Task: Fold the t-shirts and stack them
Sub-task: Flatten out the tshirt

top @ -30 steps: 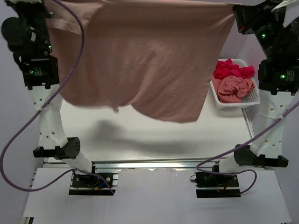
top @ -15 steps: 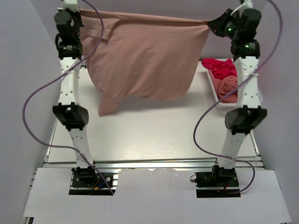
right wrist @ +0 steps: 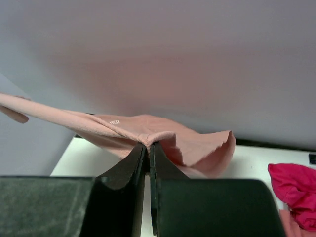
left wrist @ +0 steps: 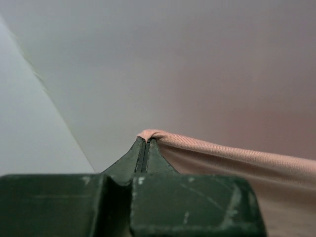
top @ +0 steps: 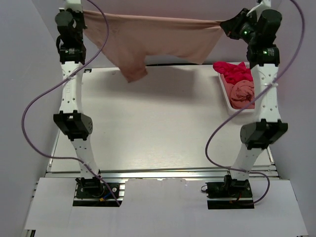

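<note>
- Both end effectors look clenched to me. The left end effector (left wrist: 143, 140) bites one edge of the salmon-pink t-shirt (top: 163, 37), and the right end effector (right wrist: 148, 144) pinches the opposite edge. Do you agree?
- Yes. On each side the jaws are pressed together on a small fold of cloth. The shirt hangs between them like washing on a line, high over the far edge of the table (top: 158, 128). As far as I can see it does not touch the table.
- Which step is this, do you think?
- Spreading out, I judge, before any fold. Nothing folded lies on the table yet.
- And the next move?
- Probably both arms must go down together and bring the cloth toward the near side, so it lies flat. One part, maybe a sleeve (top: 133, 71), hangs lower on the left and could tuck under.
- Is something in the way?
- The white basket (top: 225, 96) stands at the right side of the table, close to the right arm, with a magenta shirt (top: 232, 71) and another pink shirt (top: 242, 94) inside. Also the purple cables (top: 24, 118) loop beside both arms and might brush the cloth.
</note>
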